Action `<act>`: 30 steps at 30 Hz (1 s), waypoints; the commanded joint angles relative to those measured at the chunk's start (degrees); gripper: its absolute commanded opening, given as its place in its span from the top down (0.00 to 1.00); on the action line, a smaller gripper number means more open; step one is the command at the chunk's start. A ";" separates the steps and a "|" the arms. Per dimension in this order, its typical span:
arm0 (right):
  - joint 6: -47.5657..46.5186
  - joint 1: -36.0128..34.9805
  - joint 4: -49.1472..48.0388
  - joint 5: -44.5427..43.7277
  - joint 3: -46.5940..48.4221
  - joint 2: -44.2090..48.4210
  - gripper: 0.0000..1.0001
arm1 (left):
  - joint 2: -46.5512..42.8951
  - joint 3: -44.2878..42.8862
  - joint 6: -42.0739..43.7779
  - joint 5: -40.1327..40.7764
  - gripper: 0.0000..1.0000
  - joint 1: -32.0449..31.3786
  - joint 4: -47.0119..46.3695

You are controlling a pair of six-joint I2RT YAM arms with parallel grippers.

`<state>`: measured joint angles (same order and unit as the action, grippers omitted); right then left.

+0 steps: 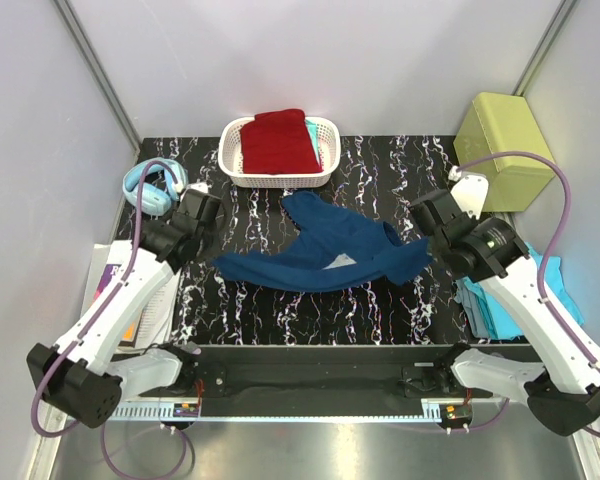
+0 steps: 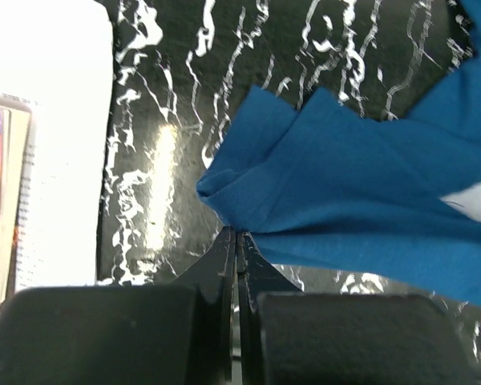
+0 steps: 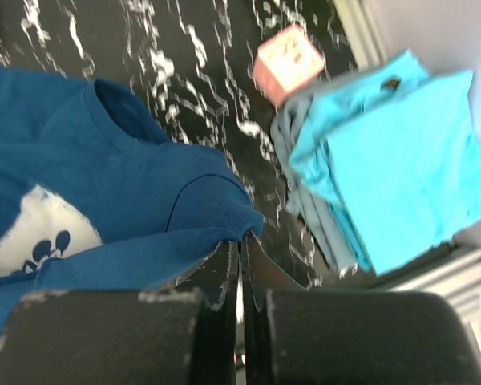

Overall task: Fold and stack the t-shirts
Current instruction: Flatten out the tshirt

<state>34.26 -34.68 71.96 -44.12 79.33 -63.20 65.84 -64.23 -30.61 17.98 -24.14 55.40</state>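
Top external view shows a black tabletop veined with white (image 1: 280, 320), closed in by pale walls with metal posts in the 2 back corners. The navy t-shirt (image 1: 325, 250) lies crumpled across the middle, with only a sliver of its white print showing. At the back edge a white basket (image 1: 230, 150) holds the dark red t-shirt (image 1: 278, 140). The turquoise t-shirts (image 1: 495, 305) are piled at the right edge, beside the right arm. An olive box (image 1: 505, 150) stands in the far right corner, light blue headphones (image 1: 150, 190) lie at the far left, and printed papers (image 1: 145, 310) lie along the left edge.

Left wrist view has the left gripper (image 2: 236, 241) with its 2 fingers pressed together, pinching a gathered corner of the navy t-shirt. Right wrist view has the right gripper (image 3: 240, 245) clamped the same way on a sleeve edge. A pink cube (image 3: 289, 60) sits just beside the turquoise pile.
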 commanded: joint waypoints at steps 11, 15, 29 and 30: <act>10.40 -1.36 13.56 7.02 -5.41 8.44 0.94 | -8.27 7.44 -3.14 -5.85 0.68 -1.87 4.54; 8.55 -1.45 11.80 5.98 -3.66 8.01 0.61 | -10.47 6.14 -3.67 -2.34 0.19 -2.58 4.90; -4.47 -0.75 -11.29 7.72 0.74 -9.03 0.52 | 5.33 -8.37 -0.94 4.52 0.01 -2.58 -3.35; -4.38 -0.48 -12.71 10.17 0.30 -12.61 0.54 | 6.83 -8.63 -0.94 4.52 0.01 -2.58 -4.32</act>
<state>33.06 -35.59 70.19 -38.13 80.34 -67.55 66.74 -69.49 -32.86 20.25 -26.57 57.98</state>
